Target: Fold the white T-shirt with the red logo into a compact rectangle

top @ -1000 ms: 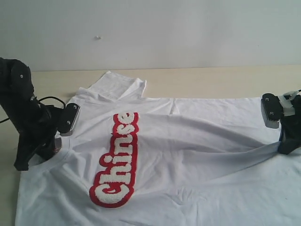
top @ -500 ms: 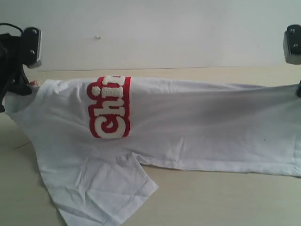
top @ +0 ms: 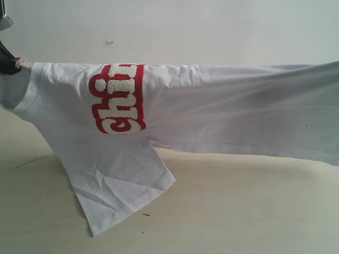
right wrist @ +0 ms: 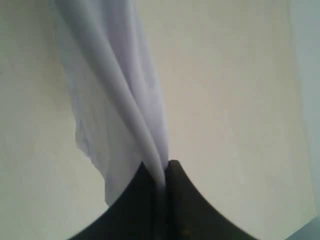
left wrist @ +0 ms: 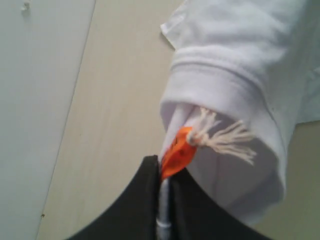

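The white T-shirt (top: 222, 111) hangs stretched in the air across the exterior view, its sleeve (top: 119, 190) drooping to the table. The red logo (top: 117, 98) runs vertically near the left end, folded over the top edge so only part shows. My left gripper (left wrist: 165, 167) is shut on the collar with the orange neck tag (left wrist: 177, 151) and a frayed string beside its tips; in the exterior view it sits at the top left corner (top: 9, 62). My right gripper (right wrist: 163, 170) is shut on a bunched fold of the shirt's hem end (right wrist: 120, 90), outside the exterior view.
A pale wooden table (top: 238, 211) lies under the shirt, with a light wall (top: 212, 32) behind it. A small dark speck (top: 145, 214) lies on the tabletop near the sleeve.
Both grippers have lifted the shirt off the table and kept rising. It now hangs folded over its top edge, higher than half a second ago, and the right gripper has left the exterior view's frame.
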Available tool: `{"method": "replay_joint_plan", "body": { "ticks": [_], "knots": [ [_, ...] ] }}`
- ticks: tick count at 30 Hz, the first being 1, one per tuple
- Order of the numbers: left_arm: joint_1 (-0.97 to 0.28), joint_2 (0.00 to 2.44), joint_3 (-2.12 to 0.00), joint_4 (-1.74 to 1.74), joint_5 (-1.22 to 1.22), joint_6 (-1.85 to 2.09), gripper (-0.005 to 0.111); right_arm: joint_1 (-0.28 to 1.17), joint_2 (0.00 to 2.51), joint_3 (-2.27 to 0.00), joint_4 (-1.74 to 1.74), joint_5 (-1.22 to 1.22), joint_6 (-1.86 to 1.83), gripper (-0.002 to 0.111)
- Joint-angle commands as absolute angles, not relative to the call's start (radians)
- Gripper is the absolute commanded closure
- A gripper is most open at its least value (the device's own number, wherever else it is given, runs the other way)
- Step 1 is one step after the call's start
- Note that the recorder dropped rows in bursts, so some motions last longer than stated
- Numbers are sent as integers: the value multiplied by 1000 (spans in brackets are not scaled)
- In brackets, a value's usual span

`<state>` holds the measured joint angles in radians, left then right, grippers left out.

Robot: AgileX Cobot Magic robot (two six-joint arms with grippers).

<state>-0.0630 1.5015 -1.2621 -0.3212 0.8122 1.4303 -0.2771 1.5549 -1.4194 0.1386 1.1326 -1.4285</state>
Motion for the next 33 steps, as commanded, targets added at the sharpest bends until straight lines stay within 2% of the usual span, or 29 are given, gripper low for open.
{"method": "replay_joint_plan", "body": {
  "ticks": [1, 7, 11, 17, 25, 33],
  "knots": [
    [-60, 1414, -1264, -379, 836, 1377, 107, -274, 1487, -1431, 151, 1157, -1430, 108],
    [-109, 1297, -1196, -360, 917, 1264, 107, -174, 1416, -1399, 114, 1221, -1416, 108],
    [-164, 1206, -1103, -186, 950, 1205, 107, -104, 1333, -1362, 0, 1221, -1331, 108],
    [-280, 1018, -1075, 5, 918, 1068, 107, -104, 1184, -1355, 38, 1221, -1314, 108],
    [-364, 747, -1081, 42, 1182, 990, 107, -104, 1047, -1355, 204, 1221, -1269, 108],
    [-424, 566, -1096, 0, 1221, 936, 107, -104, 921, -1323, 243, 1221, -1176, 108]
  ]
}}
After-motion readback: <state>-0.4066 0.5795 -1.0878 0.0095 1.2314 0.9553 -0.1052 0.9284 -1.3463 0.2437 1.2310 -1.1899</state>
